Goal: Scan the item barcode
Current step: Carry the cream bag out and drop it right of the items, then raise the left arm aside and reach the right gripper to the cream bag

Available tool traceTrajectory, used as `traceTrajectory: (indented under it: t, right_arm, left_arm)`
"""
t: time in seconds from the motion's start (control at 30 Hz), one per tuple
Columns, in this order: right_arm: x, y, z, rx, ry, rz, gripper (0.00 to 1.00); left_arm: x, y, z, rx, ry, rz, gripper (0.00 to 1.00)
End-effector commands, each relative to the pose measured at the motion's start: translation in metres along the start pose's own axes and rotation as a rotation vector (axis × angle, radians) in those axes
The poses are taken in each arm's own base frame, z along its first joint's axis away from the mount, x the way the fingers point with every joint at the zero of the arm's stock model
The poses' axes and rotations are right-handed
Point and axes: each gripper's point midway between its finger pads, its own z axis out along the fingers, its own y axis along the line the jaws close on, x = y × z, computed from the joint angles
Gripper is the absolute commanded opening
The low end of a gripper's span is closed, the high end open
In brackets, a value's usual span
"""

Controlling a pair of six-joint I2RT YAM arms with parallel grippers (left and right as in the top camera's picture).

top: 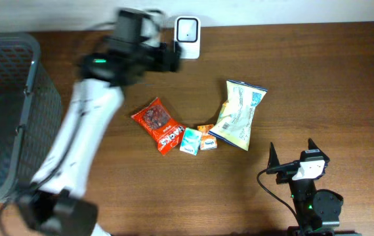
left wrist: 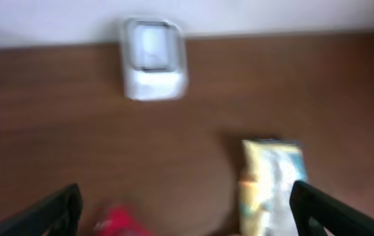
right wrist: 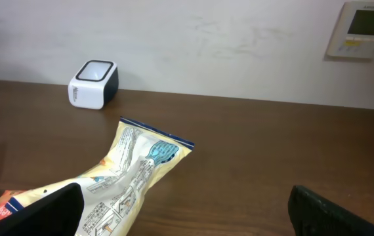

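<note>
1. The left gripper (top: 172,59) is blurred in the overhead view. Its jaws are spread wide and empty, and it sits just beside the white box-shaped barcode scanner (top: 187,29), which lies at its 2 o'clock.
2. The right gripper (top: 292,149) also gapes and holds nothing.
3. No item is in hand; they all lie mid-way across the dark wooden table (top: 318,78).
4. The red crinkled snack packet (top: 157,124) lies at 6 o'clock from the left gripper, with its long axis running 11-to-5.
5. The yellow-and-white foil chip bag (top: 239,115) lies near the right gripper at its 11 o'clock, with its long axis roughly 1-to-7.
6. The left arm looks better placed for the red packet and the scanner, and the right arm for the bag.
</note>
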Motion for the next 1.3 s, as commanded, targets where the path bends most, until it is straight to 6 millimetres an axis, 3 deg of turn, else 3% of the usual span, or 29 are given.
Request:
traceTrajectory:
  t: [0.0,0.13,0.2,0.33,0.57,0.67,0.77,0.93,1.0,1.13,1.27]
  right_arm:
    - [0.002,0.001,0.0,0.0,0.001,0.003,0.98]
    - [-0.003,0.0,0.0,0.0,-0.019,0.003,0.98]
    - [-0.007,0.008,0.0,-0.043,-0.039,0.0,0.99]
    - [-0.022,0.027,-0.004,-0.158,-0.081,-0.001,0.99]
    - [-0.072,0.034,-0.004,-0.218,0.023,0.065,0.99]
    - [-0.084,0.037,0.013,-0.253,0.226,0.105,0.99]
    - [-0.084,0.044,0.033,-0.307,0.454,0.161,0.99]
    - [-0.094,0.084,0.064,-0.571,0.673,0.313,0.99]
    - [-0.086,0.088,0.087,-0.622,0.705,0.302,0.98]
    - [-0.042,0.07,0.125,-0.507,0.839,0.418,0.99]
    - [0.032,0.026,0.145,-0.314,1.024,0.613,0.97]
  left_arm:
    - [-0.004,0.075,-0.026,-0.16,-0.001,-0.063,0.99]
    - [0.002,0.139,-0.042,-0.26,0.01,-0.168,0.99]
    - [0.002,0.149,-0.045,-0.275,0.006,-0.183,0.99]
    - [0.002,0.153,-0.046,-0.284,0.005,-0.188,0.99]
    - [0.002,0.153,-0.046,-0.284,0.005,-0.188,0.99]
    - [0.002,0.152,-0.046,-0.284,0.005,-0.187,0.99]
    - [0.002,0.152,-0.046,-0.283,0.005,-0.187,0.99]
    - [0.002,0.152,-0.046,-0.283,0.005,-0.187,0.99]
    - [0.002,0.152,-0.046,-0.283,0.005,-0.187,0.99]
    - [0.002,0.152,-0.046,-0.283,0.005,-0.187,0.99]
    - [0.002,0.152,-0.046,-0.284,0.005,-0.187,0.99]
